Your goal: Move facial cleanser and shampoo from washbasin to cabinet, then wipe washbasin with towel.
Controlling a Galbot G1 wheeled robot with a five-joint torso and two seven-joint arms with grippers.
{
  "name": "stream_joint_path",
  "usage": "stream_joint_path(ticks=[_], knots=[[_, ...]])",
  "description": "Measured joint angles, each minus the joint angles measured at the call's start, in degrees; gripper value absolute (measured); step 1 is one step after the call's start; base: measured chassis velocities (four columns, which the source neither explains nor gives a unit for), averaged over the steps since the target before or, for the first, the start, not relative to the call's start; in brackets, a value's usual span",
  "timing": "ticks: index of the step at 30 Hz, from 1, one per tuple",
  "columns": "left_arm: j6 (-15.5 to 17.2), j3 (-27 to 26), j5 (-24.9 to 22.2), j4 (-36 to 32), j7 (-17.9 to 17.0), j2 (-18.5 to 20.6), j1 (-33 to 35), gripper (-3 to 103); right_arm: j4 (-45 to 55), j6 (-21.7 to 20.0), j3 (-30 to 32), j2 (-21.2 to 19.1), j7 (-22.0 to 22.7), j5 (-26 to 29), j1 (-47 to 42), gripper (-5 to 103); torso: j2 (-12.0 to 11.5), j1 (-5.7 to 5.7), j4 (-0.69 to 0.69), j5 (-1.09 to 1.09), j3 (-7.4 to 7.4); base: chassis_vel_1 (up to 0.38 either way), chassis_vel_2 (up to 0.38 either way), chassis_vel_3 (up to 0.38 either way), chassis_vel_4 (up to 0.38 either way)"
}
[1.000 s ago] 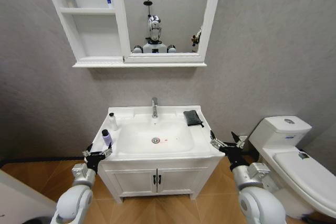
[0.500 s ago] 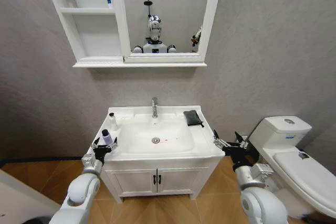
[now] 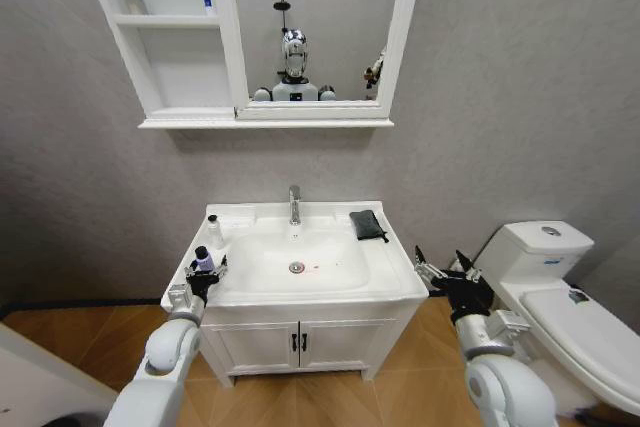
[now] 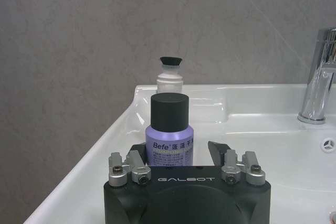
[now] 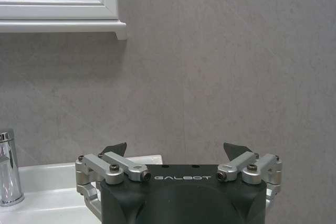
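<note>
On the left rim of the washbasin (image 3: 300,292) stand a purple bottle with a black cap (image 3: 203,258) (image 4: 169,140) and, behind it, a white bottle (image 3: 213,231) (image 4: 170,80). Which one is the facial cleanser and which the shampoo I cannot tell. My left gripper (image 3: 207,272) (image 4: 177,149) is open, its fingers on either side of the purple bottle with small gaps. The dark towel (image 3: 367,224) lies at the back right of the rim. My right gripper (image 3: 446,272) (image 5: 176,149) hangs open and holds nothing, off the basin's right front corner. The cabinet (image 3: 170,47) hangs above left.
A chrome tap (image 3: 294,205) (image 4: 320,77) stands at the back of the bowl. The mirror (image 3: 315,27) is beside the cabinet shelves. A white toilet (image 3: 550,287) stands close to my right arm. A two-door vanity (image 3: 300,342) sits under the basin.
My left gripper has moved forward from the basin's front left corner to straddle the purple bottle. My right gripper has drifted slightly right.
</note>
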Motion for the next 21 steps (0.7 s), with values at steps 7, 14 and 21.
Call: stream_joint_path(ticks=[7, 14, 21], knots=[[0.05, -0.37, -0.01, -0.33, -0.05, 0.25, 0.09, 42, -0.18, -0.04, -0.30, 0.10, 0.12, -0.17, -0.06, 100, 0.00, 0.00, 0.00, 0.00, 0.00, 0.000, 0.000, 0.000, 0.000], [0.04, -1.20, -0.36, -2.34, -0.45, 0.51, 0.45, 42, -0.16, -0.28, -1.21, 0.38, 0.63, -1.05, -0.16, 100, 0.00, 0.00, 0.00, -0.02, 0.00, 0.000, 0.000, 0.000, 0.000], [6.75, -2.24, -7.89, -11.30, -6.25, 5.89, -0.01, 42, -0.05, -0.99, -2.46, 0.28, 0.77, -2.74, -0.17, 100, 0.00, 0.00, 0.01, 0.00, 0.00, 0.000, 0.000, 0.000, 0.000]])
